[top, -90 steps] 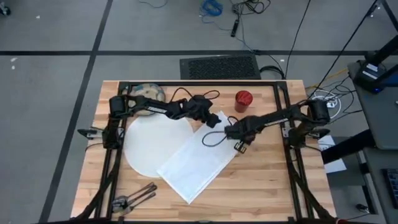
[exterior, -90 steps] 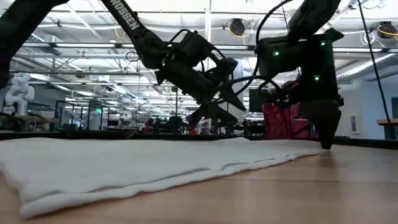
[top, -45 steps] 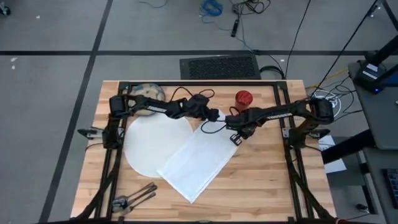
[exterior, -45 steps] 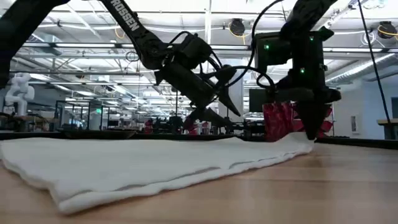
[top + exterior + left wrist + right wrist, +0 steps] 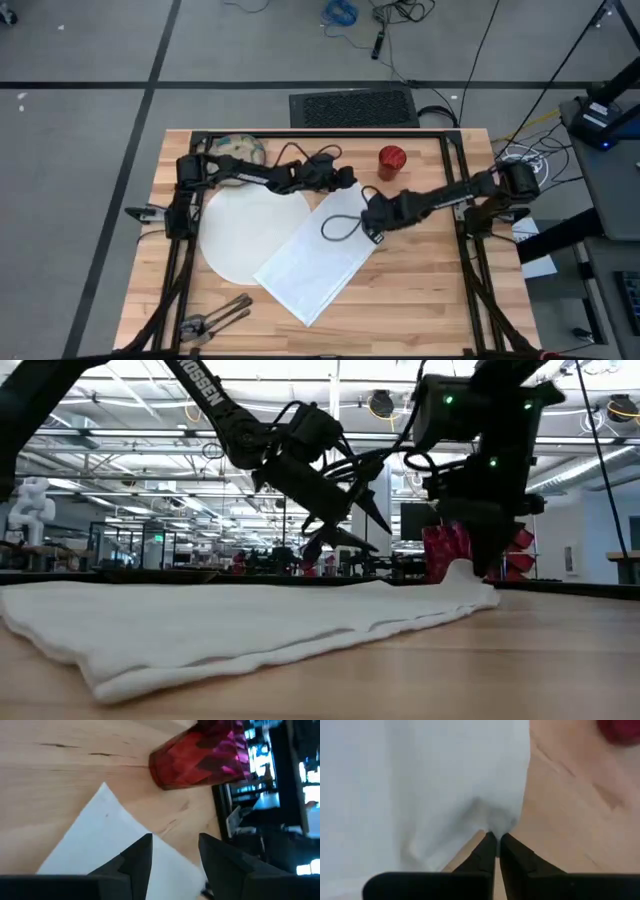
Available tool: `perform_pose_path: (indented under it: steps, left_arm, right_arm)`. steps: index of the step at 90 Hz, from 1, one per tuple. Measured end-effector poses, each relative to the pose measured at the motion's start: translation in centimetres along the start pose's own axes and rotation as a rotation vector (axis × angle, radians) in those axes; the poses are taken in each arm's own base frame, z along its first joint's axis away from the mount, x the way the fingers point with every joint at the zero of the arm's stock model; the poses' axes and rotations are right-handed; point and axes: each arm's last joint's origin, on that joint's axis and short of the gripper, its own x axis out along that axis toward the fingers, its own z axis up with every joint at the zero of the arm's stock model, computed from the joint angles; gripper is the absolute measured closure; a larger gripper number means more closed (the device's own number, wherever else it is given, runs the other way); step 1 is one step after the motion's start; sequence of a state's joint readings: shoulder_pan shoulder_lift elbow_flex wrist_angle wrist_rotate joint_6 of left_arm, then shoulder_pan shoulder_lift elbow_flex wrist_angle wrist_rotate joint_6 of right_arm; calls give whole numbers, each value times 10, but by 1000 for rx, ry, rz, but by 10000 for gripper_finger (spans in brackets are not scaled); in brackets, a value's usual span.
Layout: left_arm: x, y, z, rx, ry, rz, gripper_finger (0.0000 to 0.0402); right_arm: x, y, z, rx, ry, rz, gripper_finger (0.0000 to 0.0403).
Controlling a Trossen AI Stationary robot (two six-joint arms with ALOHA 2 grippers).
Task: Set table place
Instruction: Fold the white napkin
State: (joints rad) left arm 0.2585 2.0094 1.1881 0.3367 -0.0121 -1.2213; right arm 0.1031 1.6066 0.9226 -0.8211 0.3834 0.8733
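Right gripper: fingers pinched on the edge of the napkin, a white rectangular cloth lying diagonally on the table, one end over the round white plate. Left gripper: fingers apart, hovering over the napkin's far corner near the red cup.

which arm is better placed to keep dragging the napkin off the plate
Right. The right gripper is already shut on the napkin edge, lifting it near the red cup. The left gripper hangs open above the napkin corner, holding nothing.
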Motion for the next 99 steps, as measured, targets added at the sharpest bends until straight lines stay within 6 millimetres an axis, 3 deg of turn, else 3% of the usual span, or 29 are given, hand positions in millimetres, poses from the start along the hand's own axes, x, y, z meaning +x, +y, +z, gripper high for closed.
perform_pose_path:
  steps: [25, 42, 64, 89, 99]
  left_arm:
    - [0, -3, -10, 3, 38, -12, 254]
    - [14, 5, -17, -20, 145, -18, 254]
    - [32, 11, -25, -17, 211, -15, 254]
    - [32, 10, -25, -14, 207, -20, 254]
    - [32, 10, -24, -11, 206, -18, 254]
  right_arm:
    - [-14, 24, -14, -229, -218, -11, 403]
    - [-20, 37, -17, -327, -317, 31, 403]
    - [-25, 44, -23, -451, -328, 77, 403]
    - [-28, 50, -29, -556, -343, 100, 403]
    - [-29, 47, -21, -557, -338, 84, 403]
